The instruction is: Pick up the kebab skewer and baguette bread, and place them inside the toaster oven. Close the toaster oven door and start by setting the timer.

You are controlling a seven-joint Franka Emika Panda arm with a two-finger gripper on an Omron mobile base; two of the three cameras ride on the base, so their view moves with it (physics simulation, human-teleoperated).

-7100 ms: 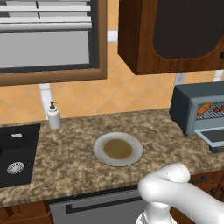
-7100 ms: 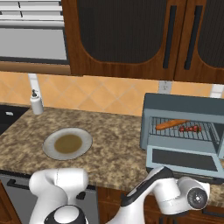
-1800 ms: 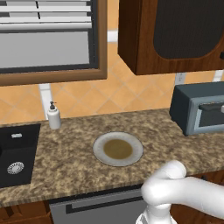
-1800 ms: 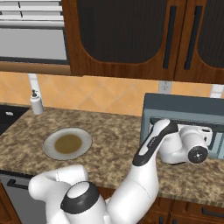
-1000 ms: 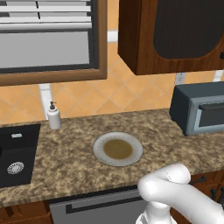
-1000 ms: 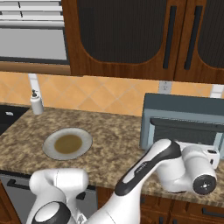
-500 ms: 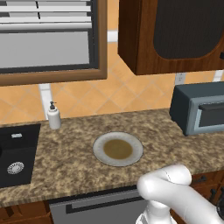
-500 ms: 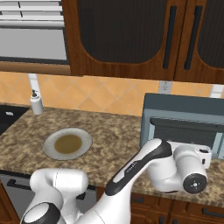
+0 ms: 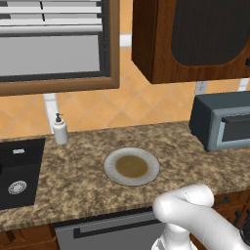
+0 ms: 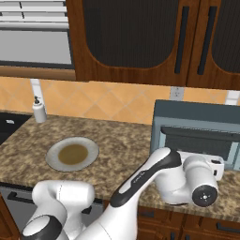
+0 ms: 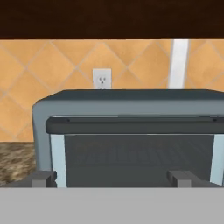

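Note:
The blue-grey toaster oven (image 10: 197, 117) stands at the counter's right end, also seen as the toaster oven (image 9: 222, 122). Its door (image 11: 135, 153) is shut, with the dark handle bar (image 11: 131, 125) across the top of the glass. The kebab skewer and the baguette are hidden; the dark glass shows just a faint rack. My gripper (image 11: 111, 179) faces the door from a short distance, level with its lower half. Its fingertips (image 11: 41, 178) stand wide apart, open, with nothing between them. My hand's white body (image 10: 206, 171) covers the oven's lower right front.
An empty grey plate (image 9: 131, 166) with a brown centre lies mid-counter. A white soap dispenser (image 9: 60, 129) stands by the wall beside the black sink (image 9: 17, 171). Dark wood cabinets hang above the oven. A wall outlet (image 11: 101, 79) sits behind it.
Seven seconds ago the door hung open with the baguette and skewer on the rack. It has swung shut, and my hand has risen higher before it.

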